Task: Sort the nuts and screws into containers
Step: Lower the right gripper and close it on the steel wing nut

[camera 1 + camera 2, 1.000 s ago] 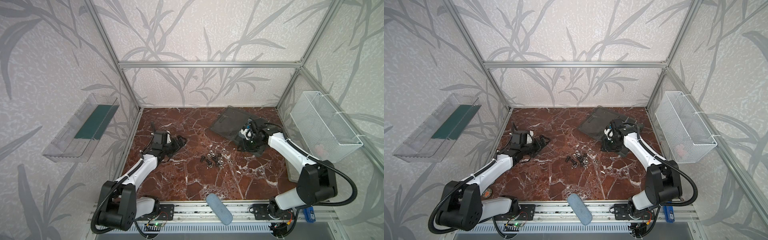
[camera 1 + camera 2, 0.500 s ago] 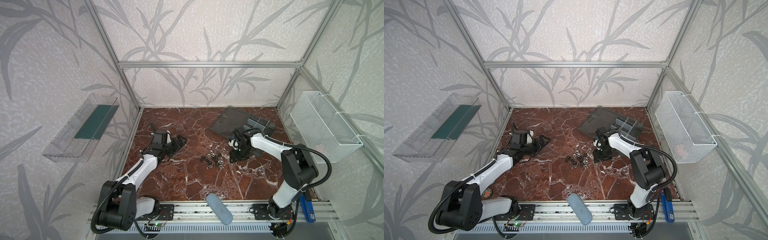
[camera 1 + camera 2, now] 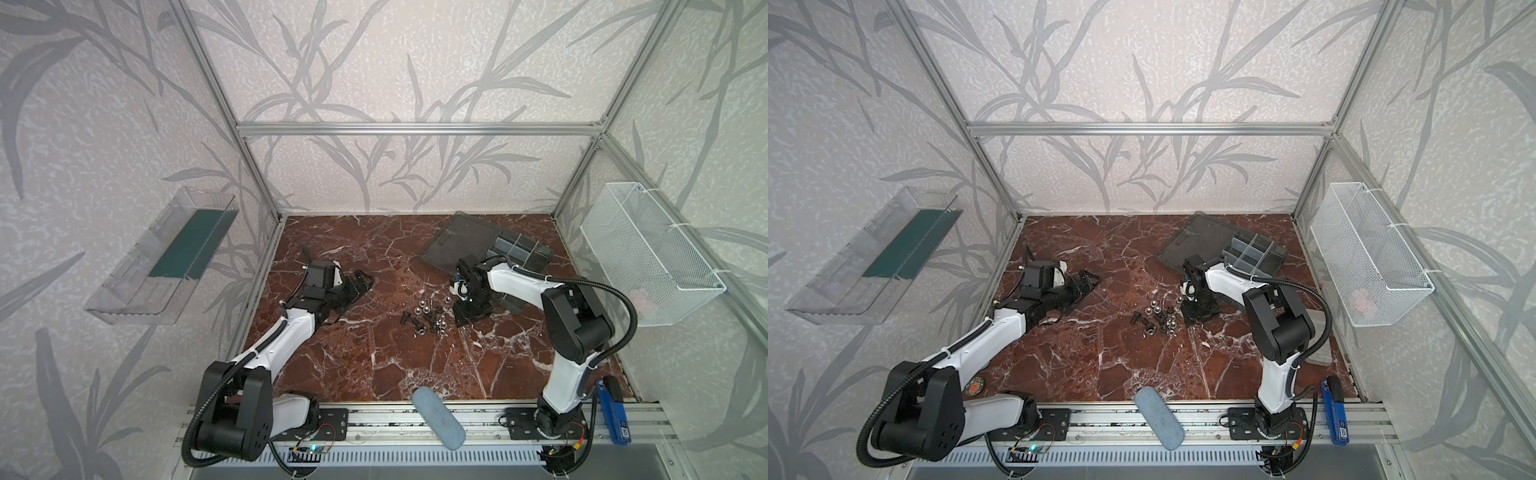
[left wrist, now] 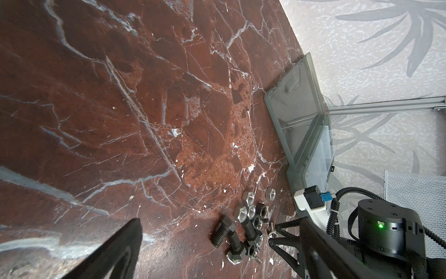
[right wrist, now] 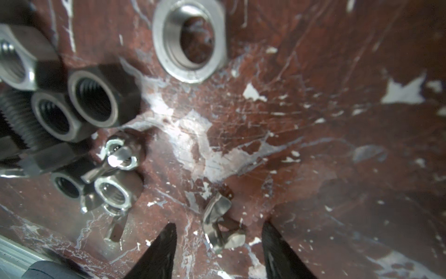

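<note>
**Table surface** (image 3: 374, 365): one, red marble. Two arms, one per side.

**Loose hardware:** one pile at the middle of the surface, with pieces touching and overlapping.
- Screws (image 4: 223, 232): black and threaded, lying on their sides. I count three in the left wrist view, as far as the overlap allows.
- Nuts (image 4: 242, 213): four silver hex ones on the pile's far side. That includes a lone nut (image 5: 190, 41) lying just apart from the rest, toward the box.
- Black hex nuts (image 5: 101, 96): three show in the right wrist view, two of them side by side.
- Small shiny pieces: two at the pile's right edge.
- Wing nut (image 5: 220, 224): one, alone on the marble just beside the pile.

**Right gripper** (image 3: 467, 318): down at the surface on the right side of the pile. Its jaws are parted, with one fingertip (image 5: 164, 248) on each side of the wing nut. Neither touches it as far as I can see, and nothing is grasped.

**Left gripper** (image 3: 359, 284): near the left edge, well apart from the pile and low over the marble. Its jaws are spread wide and hold nothing.

**Organizer box** (image 3: 534, 249): one, dark grey, near the far right corner. Its lid (image 3: 461, 241) is open and lies flat toward the middle. Clear walls divide the compartments (image 3: 1252, 253). The right arm crosses part of them, so I cannot give a total.

**Walls:** one wire basket (image 3: 648, 249) on the right and one clear tray (image 3: 158, 257) on the left.
</note>
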`<action>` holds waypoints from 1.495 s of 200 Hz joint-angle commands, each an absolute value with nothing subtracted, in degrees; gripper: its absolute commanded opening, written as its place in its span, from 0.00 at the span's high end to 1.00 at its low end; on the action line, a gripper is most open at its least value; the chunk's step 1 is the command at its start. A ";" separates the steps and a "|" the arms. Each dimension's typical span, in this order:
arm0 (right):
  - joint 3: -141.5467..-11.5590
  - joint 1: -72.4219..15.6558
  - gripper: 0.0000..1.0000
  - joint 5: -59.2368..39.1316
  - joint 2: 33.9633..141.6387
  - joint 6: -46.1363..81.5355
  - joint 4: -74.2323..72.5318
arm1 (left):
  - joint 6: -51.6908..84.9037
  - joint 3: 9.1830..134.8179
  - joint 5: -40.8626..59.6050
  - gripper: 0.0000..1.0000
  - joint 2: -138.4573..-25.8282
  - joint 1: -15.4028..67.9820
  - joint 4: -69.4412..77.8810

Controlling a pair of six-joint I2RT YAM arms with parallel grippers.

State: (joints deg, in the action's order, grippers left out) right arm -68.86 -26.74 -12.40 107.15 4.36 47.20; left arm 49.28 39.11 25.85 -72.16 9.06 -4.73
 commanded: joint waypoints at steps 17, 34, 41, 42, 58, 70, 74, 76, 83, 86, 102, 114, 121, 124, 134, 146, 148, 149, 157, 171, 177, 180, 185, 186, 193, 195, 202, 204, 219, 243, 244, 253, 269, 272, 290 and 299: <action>-69.16 -27.66 0.47 -11.71 108.96 3.59 47.69 | 49.22 38.54 25.91 0.01 -72.49 9.26 -4.92; -69.25 -28.50 0.50 -10.42 109.63 3.94 48.07 | 49.22 38.52 25.93 0.00 -72.48 9.30 -4.92; -69.21 -28.96 0.50 -9.99 109.77 3.97 48.16 | 49.13 38.55 25.85 0.01 -72.48 9.24 -4.92; -69.19 -29.03 0.50 -9.96 109.82 3.96 48.16 | 49.13 38.52 25.85 0.01 -72.49 9.24 -4.92; -69.14 -29.75 0.52 -9.50 110.18 4.47 48.17 | 49.13 38.50 25.84 0.01 -72.60 9.23 -4.88; -68.96 -30.38 0.55 -9.08 110.39 5.00 47.89 | 49.11 38.50 25.92 0.00 -72.70 9.23 -4.83; -68.84 -30.42 0.56 -9.06 110.38 5.21 47.82 | 49.12 38.50 25.93 0.01 -72.77 9.22 -4.75; -68.84 -30.54 0.56 -9.05 110.39 5.37 47.81 | 49.13 38.50 25.93 0.00 -72.77 9.27 -4.79; -68.73 -30.75 0.58 -8.99 110.48 5.61 47.73 | 49.15 38.49 26.02 0.00 -72.81 9.24 -4.73; -68.65 -30.88 0.59 -8.97 110.48 5.70 47.59 | 49.13 38.44 26.02 0.00 -72.80 9.30 -4.74; -68.35 -31.19 0.62 -8.86 110.55 6.26 47.20 | 49.17 38.39 26.02 0.01 -72.79 9.23 -4.71; -68.15 -31.28 0.65 -8.96 110.73 6.49 46.94 | 49.13 38.41 26.10 0.00 -72.83 9.23 -4.66; -68.04 -31.31 0.66 -8.96 110.83 6.58 46.94 | 49.13 38.41 26.10 0.01 -72.80 9.27 -4.66; -68.10 -31.36 0.68 -8.96 110.79 6.60 46.96 | 49.13 38.39 26.10 0.01 -72.84 9.24 -4.65; -67.89 -31.46 0.70 -8.88 110.91 6.64 46.77 | 49.13 38.41 26.10 0.00 -72.71 9.28 -4.66; -67.70 -31.42 0.72 -8.79 110.94 6.92 46.51 | 49.13 38.23 26.10 0.01 -72.59 9.26 -4.65; -67.69 -31.44 0.72 -8.79 110.93 6.93 46.50 | 49.13 38.23 26.10 0.01 -72.55 9.28 -4.66; -67.73 -31.45 0.72 -8.79 110.97 6.94 46.50 | 49.13 38.14 26.10 0.01 -72.53 9.25 -4.66; -67.64 -31.45 0.72 -8.80 111.08 7.14 46.43 | 49.14 38.08 26.02 0.01 -72.44 9.24 -4.70; -67.63 -31.45 0.73 -8.62 111.27 7.47 46.26 | 49.09 37.90 25.93 0.00 -72.14 9.25 -4.68; -67.74 -31.50 0.73 -8.61 111.41 7.62 46.19 | 49.06 37.88 25.84 0.01 -72.08 9.22 -4.66; -67.78 -31.52 0.72 -8.61 111.48 7.57 46.18 | 49.14 37.88 25.84 0.00 -72.02 9.23 -4.70; -67.86 -31.53 0.72 -8.54 111.61 7.56 46.21 | 49.13 37.88 25.91 0.01 -72.00 9.23 -4.67; -67.86 -31.54 0.72 -8.53 111.61 7.56 46.18 | 49.13 37.88 25.92 0.01 -72.04 9.19 -4.66; -68.05 -31.54 0.72 -8.40 111.83 7.67 46.12 | 49.13 37.90 25.93 0.00 -72.07 9.23 -4.75; -68.14 -31.51 0.72 -8.32 111.87 7.70 46.14 | 49.13 37.95 25.97 0.00 -72.07 9.23 -4.77; -68.35 -31.48 0.72 -8.18 112.12 7.69 46.19 | 49.13 37.96 25.92 0.01 -72.06 9.23 -4.77; -68.42 -31.51 0.72 -8.13 112.21 7.66 46.22 | 49.13 37.92 25.93 0.01 -72.00 9.23 -4.77; -68.81 -31.53 0.72 -7.93 112.68 7.72 46.50 | 49.04 37.97 25.88 0.00 -72.07 9.23 -4.88; -68.69 -31.59 0.77 -8.21 112.98 7.92 46.24 | 49.14 37.88 25.84 0.01 -72.04 9.23 -4.83; -68.66 -31.57 0.77 -8.23 113.00 7.92 46.23 | 49.14 37.88 25.84 0.01 -72.01 9.23 -4.83; -68.49 -31.59 0.80 -8.16 112.94 8.15 46.05 | 49.13 37.88 25.77 0.01 -71.94 9.23 -4.84; -67.98 -31.56 0.86 -8.17 112.38 8.42 45.45 | 49.12 37.87 25.84 0.01 -71.97 9.25 -4.85; -67.91 -31.51 0.87 -8.25 112.21 8.44 45.39 | 49.13 37.88 25.84 0.01 -71.98 9.23 -4.84; -67.34 -31.53 0.93 -8.91 110.27 8.66 44.33 | 49.13 37.97 25.84 0.00 -71.97 9.23 -4.89; -67.20 -31.54 0.95 -9.26 109.05 8.62 43.93 | 49.04 37.93 25.84 0.01 -71.94 9.23 -4.94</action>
